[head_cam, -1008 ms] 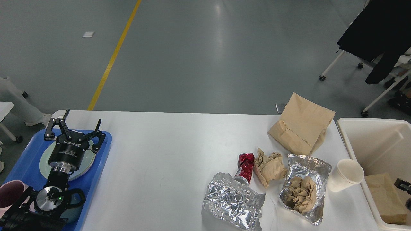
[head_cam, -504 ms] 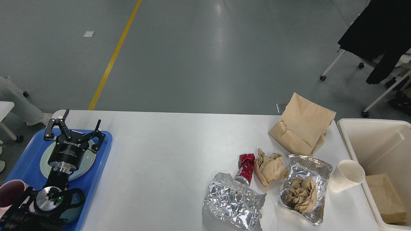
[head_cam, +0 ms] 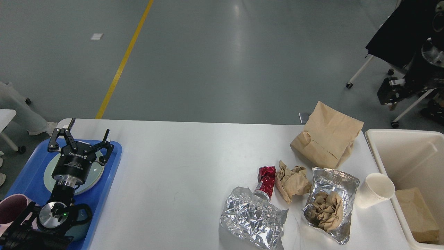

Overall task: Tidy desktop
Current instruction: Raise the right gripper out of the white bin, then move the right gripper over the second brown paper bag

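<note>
The white desktop (head_cam: 173,166) carries litter on its right half: a brown paper bag (head_cam: 327,139), a crushed red can (head_cam: 265,180), a crumpled brown paper (head_cam: 293,180), a foil wrap holding crumpled paper (head_cam: 329,201), a loose foil sheet (head_cam: 251,217) and a white paper cup (head_cam: 376,189). My left gripper (head_cam: 86,133) is open and empty above the blue tray (head_cam: 111,163) at the left. My right gripper (head_cam: 386,93) hangs dark and small at the upper right, beyond the table, above the bin; its fingers cannot be told apart.
A cream bin (head_cam: 409,156) stands off the table's right end with a brown paper package (head_cam: 416,215) inside. The tray holds a pale green plate (head_cam: 95,175), a pink mug (head_cam: 10,208) and a dark mug (head_cam: 81,227). Chair legs on castors stand at the far right.
My right arm, seen low inside the bin a second ago, left the view and now shows high at the upper right. The left arm has not moved.
</note>
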Robot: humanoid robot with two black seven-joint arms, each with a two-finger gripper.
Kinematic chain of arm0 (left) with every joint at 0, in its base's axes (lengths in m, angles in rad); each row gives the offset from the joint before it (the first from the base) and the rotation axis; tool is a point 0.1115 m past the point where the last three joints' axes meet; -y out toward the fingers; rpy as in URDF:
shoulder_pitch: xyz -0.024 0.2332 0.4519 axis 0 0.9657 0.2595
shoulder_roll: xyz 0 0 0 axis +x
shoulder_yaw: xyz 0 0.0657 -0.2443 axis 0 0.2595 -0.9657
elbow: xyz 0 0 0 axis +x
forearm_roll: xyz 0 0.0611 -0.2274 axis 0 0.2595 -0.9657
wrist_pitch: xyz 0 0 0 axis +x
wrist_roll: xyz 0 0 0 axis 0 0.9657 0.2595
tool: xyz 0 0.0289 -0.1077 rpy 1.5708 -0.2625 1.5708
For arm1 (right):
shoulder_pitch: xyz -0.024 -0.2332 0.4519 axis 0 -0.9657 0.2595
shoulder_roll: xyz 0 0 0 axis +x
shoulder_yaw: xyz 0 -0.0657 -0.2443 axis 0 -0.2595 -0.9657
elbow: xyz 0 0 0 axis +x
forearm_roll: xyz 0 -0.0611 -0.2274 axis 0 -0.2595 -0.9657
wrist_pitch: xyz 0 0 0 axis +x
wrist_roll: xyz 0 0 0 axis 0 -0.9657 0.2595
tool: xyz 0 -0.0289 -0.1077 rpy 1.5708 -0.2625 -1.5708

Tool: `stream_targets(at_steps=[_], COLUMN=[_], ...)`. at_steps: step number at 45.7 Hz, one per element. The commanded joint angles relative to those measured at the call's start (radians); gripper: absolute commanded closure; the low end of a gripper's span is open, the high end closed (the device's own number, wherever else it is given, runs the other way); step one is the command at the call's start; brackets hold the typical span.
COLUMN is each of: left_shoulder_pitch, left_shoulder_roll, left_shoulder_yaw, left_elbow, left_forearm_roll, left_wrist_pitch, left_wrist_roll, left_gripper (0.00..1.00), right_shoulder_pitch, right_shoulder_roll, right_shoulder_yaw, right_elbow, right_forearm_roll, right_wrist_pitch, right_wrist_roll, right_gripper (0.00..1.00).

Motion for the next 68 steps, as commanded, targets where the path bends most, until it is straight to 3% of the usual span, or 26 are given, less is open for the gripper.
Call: stream_targets(at_steps=[1,5,18,24,30,32,35,48,57,64,68], left_shoulder_pitch=[0.000,0.000,0.000,0.000,0.000,-0.001,0.000,0.000,0.000,0.000,0.000], left_shoulder_roll=[0.000,0.000,0.000,0.000,0.000,0.000,0.000,0.000,0.001,0.000,0.000], left_shoulder_yaw=[0.000,0.000,0.000,0.001,0.002,0.002,0.003,0.002,0.002,0.002,0.002], left_elbow=[0.000,0.000,0.000,0.000,-0.002,-0.002,-0.002,-0.002,-0.002,-0.002,-0.002], left_forearm_roll=[0.000,0.000,0.000,0.000,0.000,0.000,0.000,0.000,0.000,0.000,0.000], left_wrist_pitch=[0.000,0.000,0.000,0.000,0.000,0.000,0.000,0.000,0.000,0.000,0.000], left_wrist_roll=[0.000,0.000,0.000,0.000,0.000,0.000,0.000,0.002,0.002,0.000,0.000], left_gripper=[0.04,0.04,0.04,0.04,0.04,0.04,0.04,0.04,0.04,0.04,0.04], right_shoulder_pitch=[0.106,0.128,0.120,0.074,-0.062,-0.145,-0.238,-0.709,-0.985,-1.211,-1.289], right_shoulder_roll=[-0.004,-0.007,-0.007,0.002,0.038,0.065,0.088,0.133,0.268,0.403,0.443], right_shoulder_yaw=[0.085,0.129,0.131,0.137,0.154,0.155,0.169,0.349,0.356,0.398,0.404], right_elbow=[0.177,0.251,0.250,0.236,0.155,0.098,0.015,-0.482,-0.863,-1.137,-1.209], right_forearm_roll=[0.025,0.025,0.022,0.025,0.025,0.025,0.025,0.021,0.021,0.021,0.019], right_wrist_pitch=[0.021,0.013,-0.037,-0.171,-0.422,-0.525,-0.596,-0.653,-0.674,-0.797,-0.847], right_wrist_roll=[0.003,0.003,0.003,0.003,0.003,0.003,0.006,0.006,0.009,0.011,0.012], right_gripper=[0.00,0.00,0.00,0.00,0.00,0.00,0.00,0.00,0.00,0.00,0.00])
